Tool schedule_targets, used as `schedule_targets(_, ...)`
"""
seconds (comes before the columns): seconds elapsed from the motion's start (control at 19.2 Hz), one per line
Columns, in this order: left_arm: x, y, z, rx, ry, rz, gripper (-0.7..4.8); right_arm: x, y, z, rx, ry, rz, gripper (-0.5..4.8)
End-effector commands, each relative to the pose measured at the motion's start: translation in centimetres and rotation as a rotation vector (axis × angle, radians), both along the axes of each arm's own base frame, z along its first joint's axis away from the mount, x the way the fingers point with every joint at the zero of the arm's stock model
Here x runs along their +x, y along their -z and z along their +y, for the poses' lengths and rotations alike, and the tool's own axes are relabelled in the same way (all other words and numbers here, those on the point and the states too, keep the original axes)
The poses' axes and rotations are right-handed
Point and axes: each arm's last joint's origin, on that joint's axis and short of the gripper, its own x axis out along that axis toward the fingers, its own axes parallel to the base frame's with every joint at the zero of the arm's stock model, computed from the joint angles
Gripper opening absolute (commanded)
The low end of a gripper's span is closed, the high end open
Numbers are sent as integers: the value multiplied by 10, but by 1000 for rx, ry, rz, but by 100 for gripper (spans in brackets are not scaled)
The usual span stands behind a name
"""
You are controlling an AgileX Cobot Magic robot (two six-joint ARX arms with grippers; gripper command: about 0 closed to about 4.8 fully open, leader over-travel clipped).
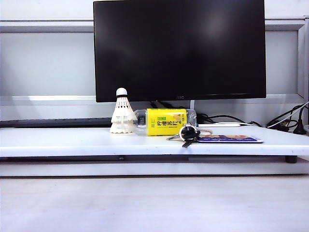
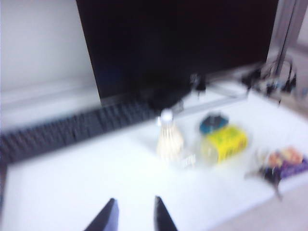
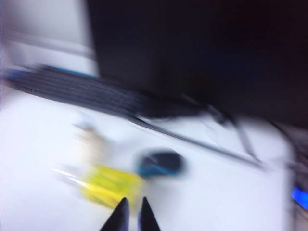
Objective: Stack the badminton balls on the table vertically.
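A: Shuttlecocks?
B: Two shuttlecocks [image 1: 123,115], stacked upright on table [image 1: 72,140], beside bottle [image 1: 165,122].
A: End effectors?
B: Left end effector [image 2: 134,215] apart, empty; right end effector [image 3: 132,215] seemingly nearly together, blurred.

black monitor [image 1: 179,48] behind; yellow-labelled bottle [image 1: 165,122] lying beside keys [image 1: 187,134], card [image 1: 230,139].

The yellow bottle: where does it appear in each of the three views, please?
Exterior view: the bottle lies on its side at centre, just right of the stacked shuttlecocks.
Left wrist view: the bottle lies right of centre, beside the shuttlecocks.
Right wrist view: blurred, bottle just beyond the right gripper.
Shared landmark: the monitor.
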Motion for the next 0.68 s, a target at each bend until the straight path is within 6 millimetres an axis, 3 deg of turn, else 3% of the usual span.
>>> schedule_targets(0.05,17,30,0,-22,-17,43,108,-14,27,-9,-8,95,-31,39)
schedule_targets(0.37,34,62,1,-79,-27,12,107,-37,76,-21,2,164,4,39)
schedule_targets(0.57,34,62,1,-89,-41,0,105,-49,98,-28,79,229,21,39)
schedule_targets(0.68,35,62,1,-100,-56,4,74,-54,110,-30,105,240,36,40)
